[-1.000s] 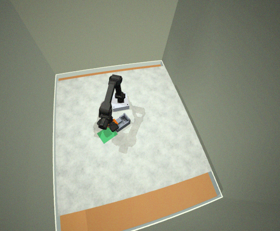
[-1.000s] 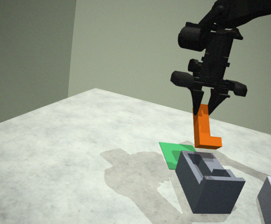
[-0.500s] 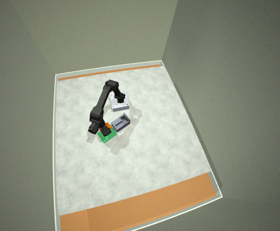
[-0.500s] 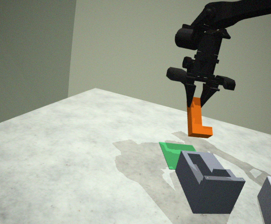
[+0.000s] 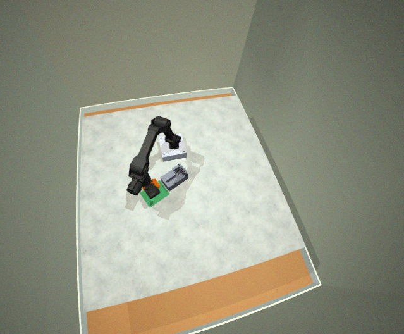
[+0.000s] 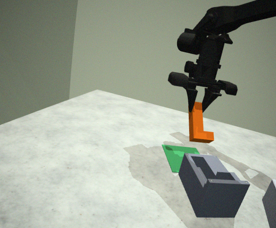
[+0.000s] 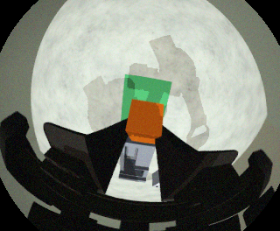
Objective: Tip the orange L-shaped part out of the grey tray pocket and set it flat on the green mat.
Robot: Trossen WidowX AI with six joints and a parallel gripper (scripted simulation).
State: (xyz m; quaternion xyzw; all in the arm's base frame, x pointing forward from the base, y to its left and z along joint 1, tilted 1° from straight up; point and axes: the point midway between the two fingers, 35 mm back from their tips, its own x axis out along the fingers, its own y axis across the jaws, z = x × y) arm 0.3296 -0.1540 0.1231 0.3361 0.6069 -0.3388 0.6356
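Your claw (image 5: 146, 187) (image 6: 197, 110) (image 7: 143, 124) is clamped on the upper end of the orange part (image 5: 155, 183) (image 6: 196, 125) (image 7: 145, 119), which hangs upright with its L-shaped foot lowermost. Relative to the tray (image 5: 169, 178) (image 6: 215, 200) (image 7: 146, 151), you see the part raised clear of the empty pocket and off to the side where the green mat (image 5: 161, 197) (image 6: 174, 160) (image 7: 149, 83) lies, just beside the tray.
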